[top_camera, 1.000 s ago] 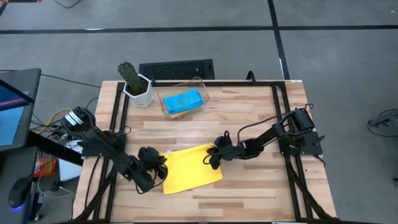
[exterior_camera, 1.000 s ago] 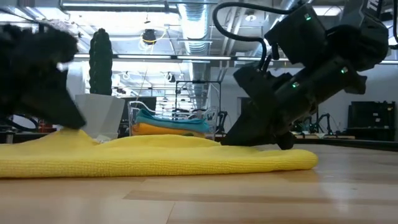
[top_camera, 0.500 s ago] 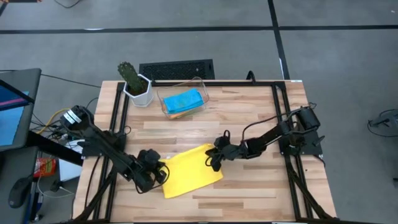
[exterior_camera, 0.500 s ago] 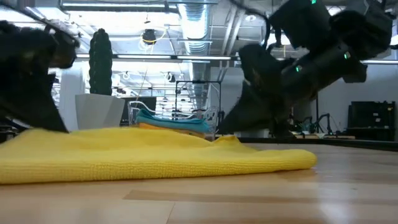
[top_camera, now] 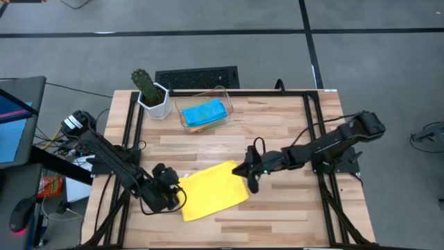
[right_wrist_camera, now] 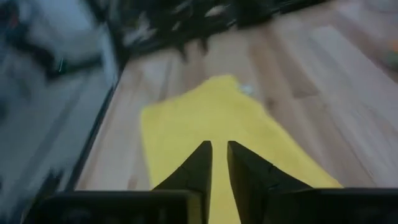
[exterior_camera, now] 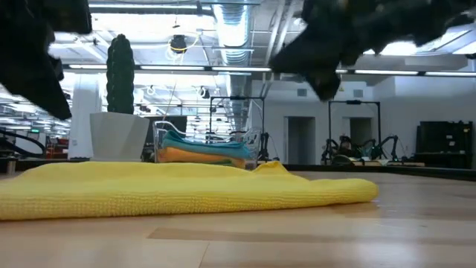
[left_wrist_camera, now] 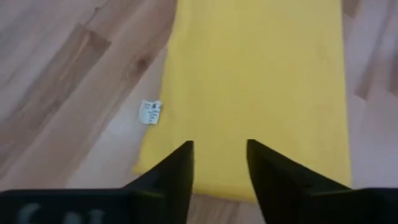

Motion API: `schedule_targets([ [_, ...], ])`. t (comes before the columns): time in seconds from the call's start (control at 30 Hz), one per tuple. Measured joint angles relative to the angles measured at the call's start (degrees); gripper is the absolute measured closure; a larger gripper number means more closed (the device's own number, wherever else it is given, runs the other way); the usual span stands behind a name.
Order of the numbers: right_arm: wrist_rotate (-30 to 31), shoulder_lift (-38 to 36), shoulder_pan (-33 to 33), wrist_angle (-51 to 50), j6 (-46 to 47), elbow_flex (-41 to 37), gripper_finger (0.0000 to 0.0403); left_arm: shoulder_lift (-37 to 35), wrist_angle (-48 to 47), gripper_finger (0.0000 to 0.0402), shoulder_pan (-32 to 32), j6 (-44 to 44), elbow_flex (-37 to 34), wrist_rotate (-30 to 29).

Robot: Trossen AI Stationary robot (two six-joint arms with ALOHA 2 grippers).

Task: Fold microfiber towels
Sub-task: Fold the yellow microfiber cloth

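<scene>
The yellow microfiber towel (top_camera: 211, 187) lies folded and flat on the wooden table; it also shows in the low view (exterior_camera: 186, 190). Its far right corner (exterior_camera: 271, 165) stands up a little, and a small white tag (left_wrist_camera: 150, 112) sticks out from one edge. My left gripper (top_camera: 173, 194) hovers over the towel's left edge, open and empty, as the left wrist view (left_wrist_camera: 219, 149) shows. My right gripper (top_camera: 250, 173) hovers over the towel's right edge, open by a narrow gap and empty, as the right wrist view (right_wrist_camera: 219, 146) shows. The light blue and orange towels lie folded in the clear bin (top_camera: 203, 113). A bit of the green towel shows under the orange one.
The clear plastic bin (exterior_camera: 204, 145) with the folded towels stands at the table's far edge. A cactus in a white pot (top_camera: 152, 97) stands to its left. Bare wood lies to the right of the yellow towel and along the near edge.
Both grippers have risen off the yellow towel and now hang clear above it. My left gripper has risen a little, my right gripper more. The towel's left part, raised a second ago, has settled flat.
</scene>
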Motion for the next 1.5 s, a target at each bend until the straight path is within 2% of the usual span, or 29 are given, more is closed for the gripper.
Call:
schedule_targets([
  [0.1,-1.5,-3.4,2.6,-11.9,-7.6,3.9,0.0317,-2.3,-1.1,0.0234,0.0,6.1,1.8,3.6],
  [0.23,-0.9,-3.3,6.4,-28.5,-15.0,11.3,0.0288,-4.3,2.7,0.0216,-0.1,17.0,5.4,10.6],
  [0.33,-0.9,-0.5,8.9,-31.6,-18.3,15.3,0.0259,-3.4,7.0,0.0214,-1.1,22.7,7.2,12.0],
  [0.5,-0.9,5.0,11.3,-31.7,-22.4,18.2,0.0206,2.9,13.1,0.0214,-3.4,28.4,8.4,8.6],
  [0.7,-0.7,12.1,10.5,-32.8,-17.0,18.5,0.0171,14.2,21.1,0.0214,-4.6,29.0,8.5,12.4],
  [0.8,-1.3,14.9,10.4,-33.8,-13.5,18.5,0.0171,18.9,23.3,0.0214,-4.9,26.1,8.5,14.2],
  [0.93,-2.6,17.7,11.3,-32.7,-13.0,18.5,0.0179,23.4,25.6,0.0214,-5.1,22.6,8.5,13.8],
  [1.07,-3.1,20.1,11.8,-32.6,-13.3,18.5,0.0185,25.2,25.7,0.0214,-5.8,20.1,8.5,10.5],
  [1.33,-2.9,24.5,11.3,-32.3,-11.4,18.9,0.0185,25.3,21.8,0.0216,-6.7,19.2,8.5,8.1],
  [1.5,-2.2,25.1,11.3,-33.0,-10.1,19.0,0.0206,27.3,17.6,0.0251,-6.7,15.5,8.9,9.8],
])
